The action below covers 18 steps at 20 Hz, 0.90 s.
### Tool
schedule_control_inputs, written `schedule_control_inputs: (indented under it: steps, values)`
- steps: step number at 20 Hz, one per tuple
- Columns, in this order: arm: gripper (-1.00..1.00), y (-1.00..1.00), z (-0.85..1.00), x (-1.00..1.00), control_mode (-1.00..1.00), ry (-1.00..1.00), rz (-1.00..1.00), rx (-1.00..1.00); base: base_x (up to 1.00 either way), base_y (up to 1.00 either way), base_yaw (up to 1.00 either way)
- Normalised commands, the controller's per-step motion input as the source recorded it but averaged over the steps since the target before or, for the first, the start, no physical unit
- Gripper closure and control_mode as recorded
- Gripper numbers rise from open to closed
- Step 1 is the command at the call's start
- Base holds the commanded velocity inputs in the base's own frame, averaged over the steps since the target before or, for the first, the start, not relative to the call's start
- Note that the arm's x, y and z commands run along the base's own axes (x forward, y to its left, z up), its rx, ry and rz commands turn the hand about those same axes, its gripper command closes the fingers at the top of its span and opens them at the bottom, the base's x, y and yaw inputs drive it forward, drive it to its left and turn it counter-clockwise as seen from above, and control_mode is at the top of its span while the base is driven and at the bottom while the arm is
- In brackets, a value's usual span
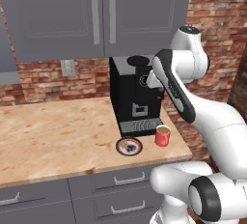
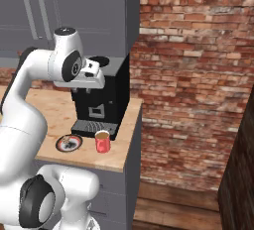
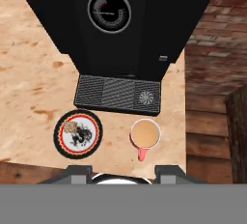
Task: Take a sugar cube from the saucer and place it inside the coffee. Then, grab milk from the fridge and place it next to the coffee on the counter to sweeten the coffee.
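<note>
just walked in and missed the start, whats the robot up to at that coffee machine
The white arm is raised over the counter, its hand looking down at the red mug of coffee and the saucer beside it, both in front of the black coffee machine. Nothing is visibly held, and whether a sugar cube is still on the saucer is too small to tell. The mug sits to the right of the saucer, apart from it, near the counter's end. No milk carton is on the counter yet.
</note>
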Motion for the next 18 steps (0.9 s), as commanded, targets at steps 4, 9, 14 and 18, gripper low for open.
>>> schedule_control_inputs:
  steps: [4, 9, 14, 18]
  values:
    - [-1.0, 0.0, 0.0, -0.07, -1.0, -0.02, 0.0, 0.0, 0.0, 0.0, 0.0]
    - [-1.0, 0.59, -0.18, -0.18, -1.0, 0.0, 0.06, -0.01, 0.0, 0.0, 0.0]
    - [-1.0, 0.62, -0.37, -0.04, -1.0, 0.06, 0.09, 0.0, 0.0, 0.0, 0.0]
    - [-1.0, 0.58, -0.61, 0.0, -1.0, 0.17, 0.07, 0.0, 0.0, 0.0, 0.0]
